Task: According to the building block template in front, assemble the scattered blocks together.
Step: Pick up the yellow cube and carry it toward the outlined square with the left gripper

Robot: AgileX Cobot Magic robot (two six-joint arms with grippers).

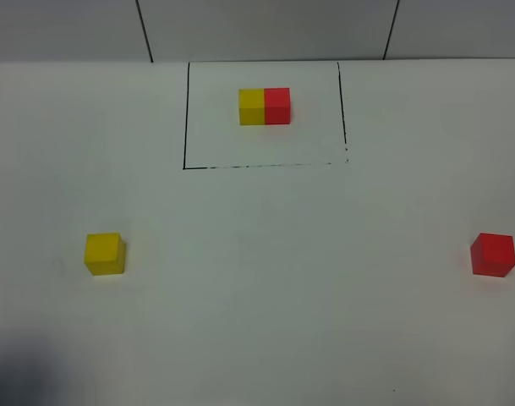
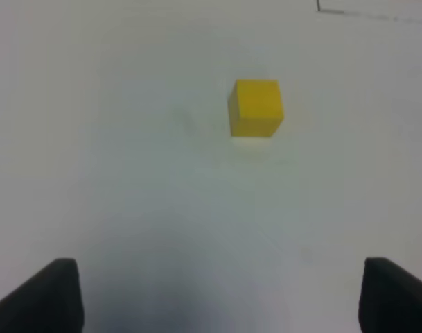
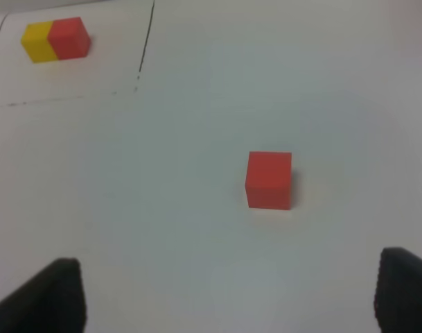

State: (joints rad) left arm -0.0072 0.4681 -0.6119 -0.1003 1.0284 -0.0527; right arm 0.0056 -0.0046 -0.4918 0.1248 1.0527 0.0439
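On the white table (image 1: pixel 265 338), the yellow-and-red template (image 1: pixel 265 106) sits at 12 o'clock inside black lines (image 1: pixel 186 118). The loose yellow cube (image 1: pixel 104 254) is at 8 o'clock and the loose red cube (image 1: pixel 493 255) at 4 o'clock, far apart. The left gripper (image 2: pixel 221 295) and right gripper (image 3: pixel 231 298) have jaws wide apart, holding nothing

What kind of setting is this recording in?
Probably a lab test bench: a plain white tabletop, a thin black drawn rectangle framing a joined yellow-and-red block pair, plus one loose yellow cube and one loose red cube.
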